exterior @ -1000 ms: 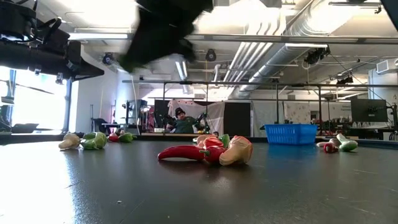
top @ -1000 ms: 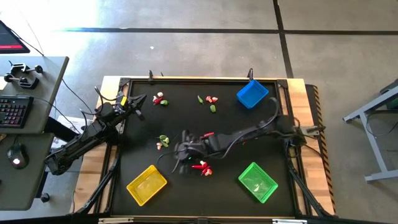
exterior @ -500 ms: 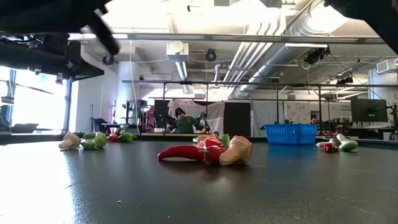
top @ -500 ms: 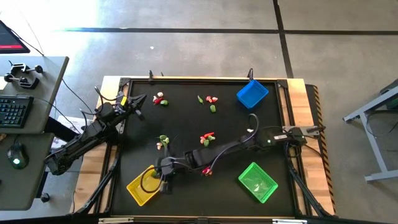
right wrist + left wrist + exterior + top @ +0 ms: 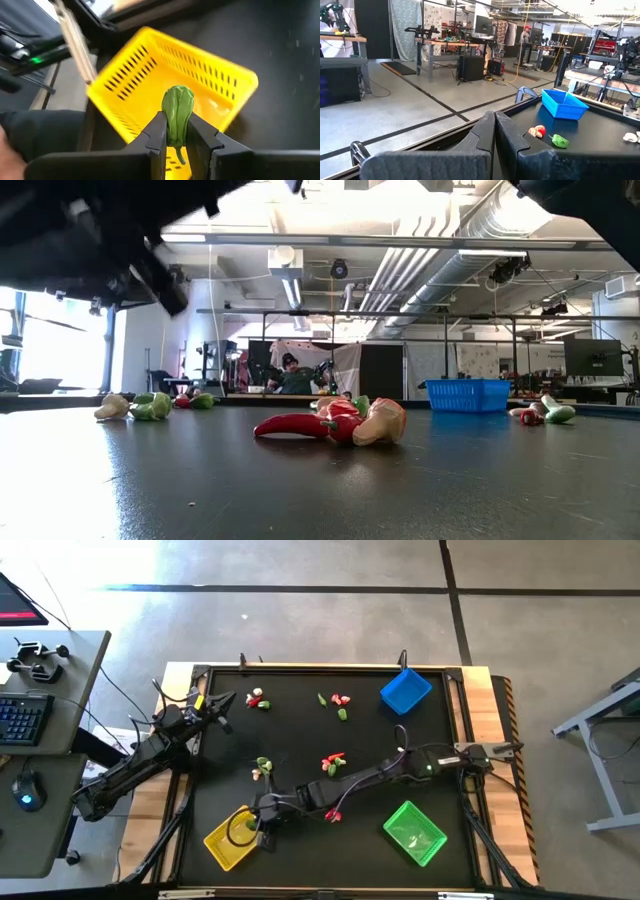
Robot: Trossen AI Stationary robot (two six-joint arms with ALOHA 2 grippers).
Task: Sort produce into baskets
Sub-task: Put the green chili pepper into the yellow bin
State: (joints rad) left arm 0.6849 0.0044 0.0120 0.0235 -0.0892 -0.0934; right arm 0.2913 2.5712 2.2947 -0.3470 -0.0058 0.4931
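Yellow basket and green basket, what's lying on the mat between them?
In the high view, only the right arm's reach crosses above; the mat between the yellow basket and green basket holds a red chili and a pale bulb, partly under the arm.

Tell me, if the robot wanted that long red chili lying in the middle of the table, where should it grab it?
Probably across the thick middle of the red chili, coming straight down from above. It lies flat, its tail tapers thin, and its other end presses against a pale bulb, leaving little room there.

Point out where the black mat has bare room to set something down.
Bare: the mat below the blue basket. Crowded: mid-mat, where produce clusters lie and the right gripper holds a green pod over yellow.
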